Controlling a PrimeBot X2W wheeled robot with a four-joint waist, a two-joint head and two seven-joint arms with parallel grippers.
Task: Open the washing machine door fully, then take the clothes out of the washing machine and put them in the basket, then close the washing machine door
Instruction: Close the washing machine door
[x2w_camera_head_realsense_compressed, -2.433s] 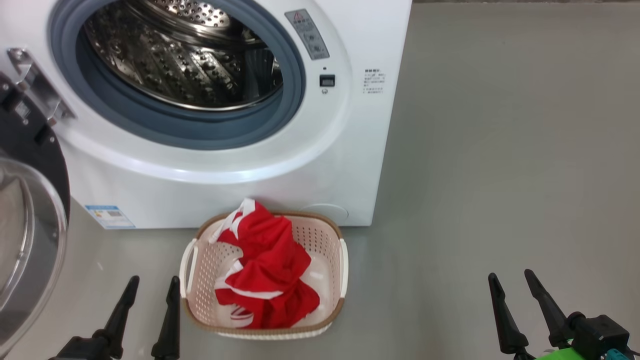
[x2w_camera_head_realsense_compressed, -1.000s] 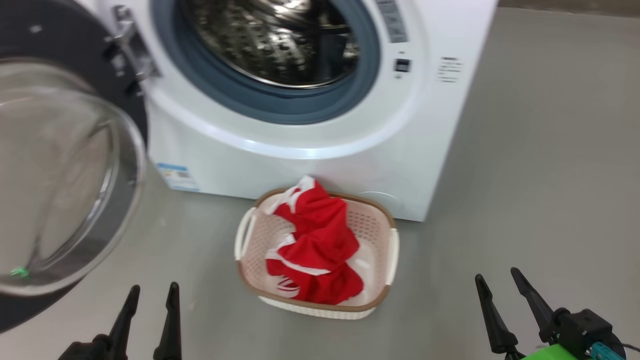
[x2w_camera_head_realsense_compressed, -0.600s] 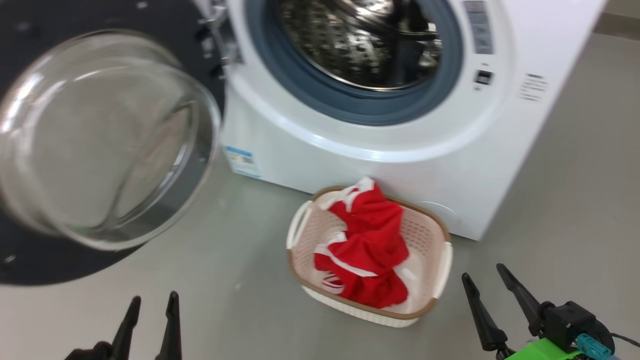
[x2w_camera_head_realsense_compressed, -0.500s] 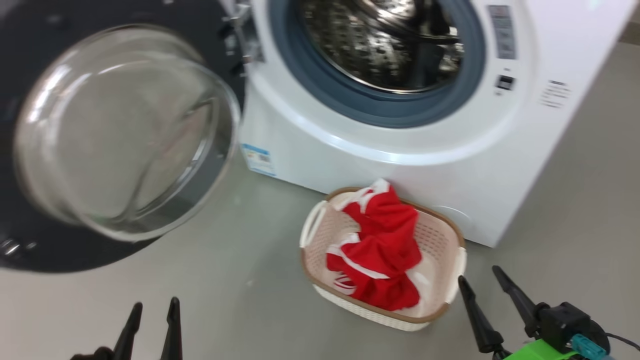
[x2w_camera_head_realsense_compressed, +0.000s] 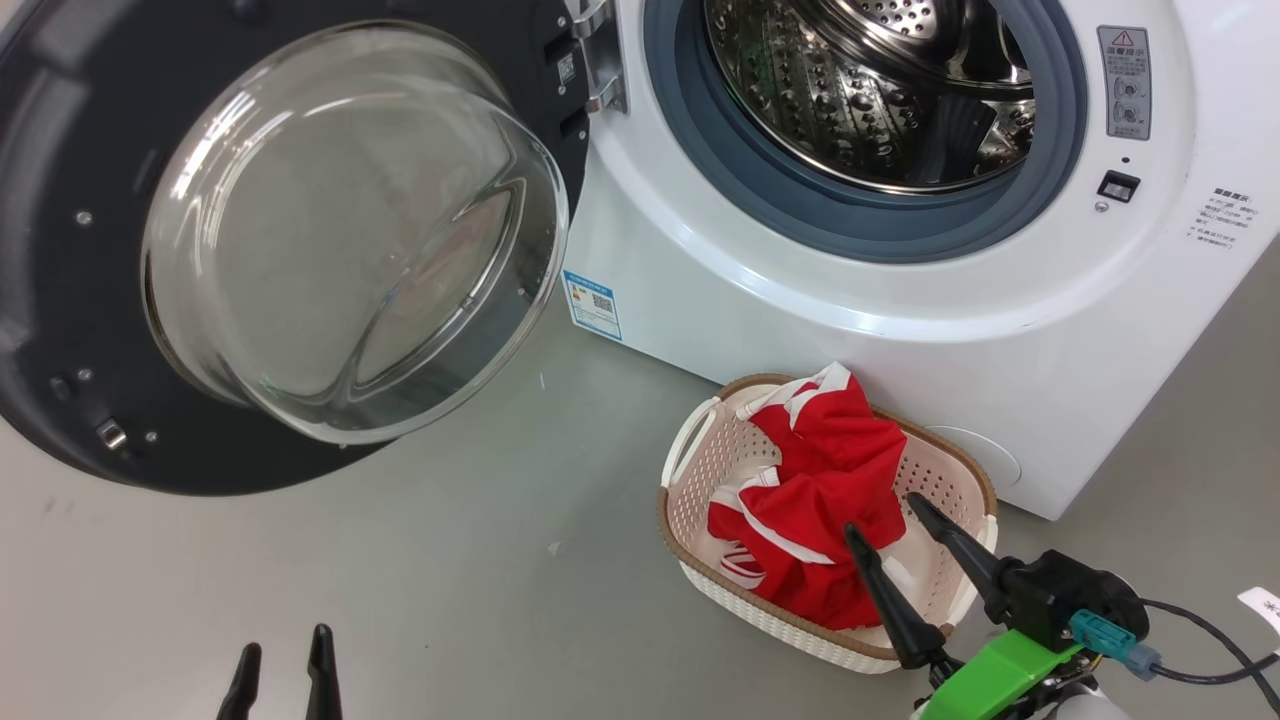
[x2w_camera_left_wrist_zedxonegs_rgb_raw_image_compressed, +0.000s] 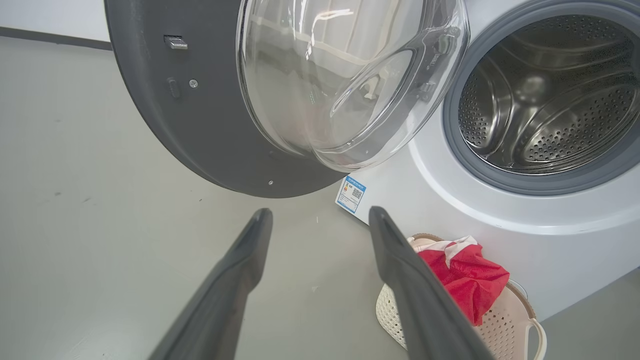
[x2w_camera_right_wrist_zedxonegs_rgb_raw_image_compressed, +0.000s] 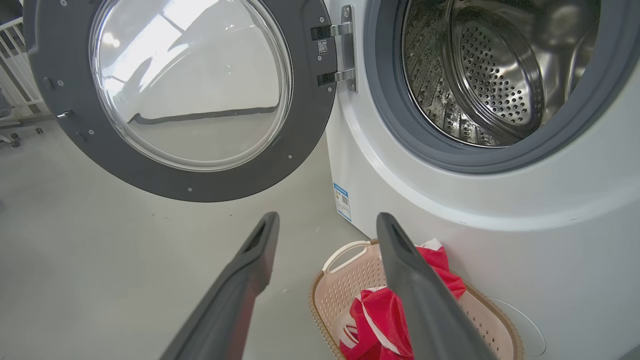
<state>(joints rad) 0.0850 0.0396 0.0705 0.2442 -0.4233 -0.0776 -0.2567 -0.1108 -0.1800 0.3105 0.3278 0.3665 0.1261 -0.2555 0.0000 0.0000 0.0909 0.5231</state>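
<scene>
Two hazards attend the step judged to remain, closing the large round black-rimmed door (x2w_camera_head_realsense_compressed: 330, 240) with its bulging clear glass bowl. A slender finger pressed on that smooth curve may slide off, and too soft a push would leave the latch uncaught. A finger left at the opening could also be pinched against the grey rubber ring (x2w_camera_head_realsense_compressed: 900, 238). The left gripper (x2w_camera_head_realsense_compressed: 284, 645) has two long dark fingers at the lower edge of the head view. It is released, its fingers plainly spread in its own wrist view, grasping and touching nothing. The right gripper (x2w_camera_head_realsense_compressed: 882, 513) is likewise released and empty, with its fingers moderately parted. In the head view it overlaps the basket, yet its wrist view places it above and clear. The small cream perforated plastic basket (x2w_camera_head_realsense_compressed: 770, 615) with a brown rim stands on the grey floor (x2w_camera_head_realsense_compressed: 450, 560), just before the big white front-loading washing machine (x2w_camera_head_realsense_compressed: 760, 310). It contains the bright red, white-trimmed clothes (x2w_camera_head_realsense_compressed: 820, 480). The perforated steel drum (x2w_camera_head_realsense_compressed: 880, 90) appears empty. The door hangs wide open on the robot's left of the opening.
</scene>
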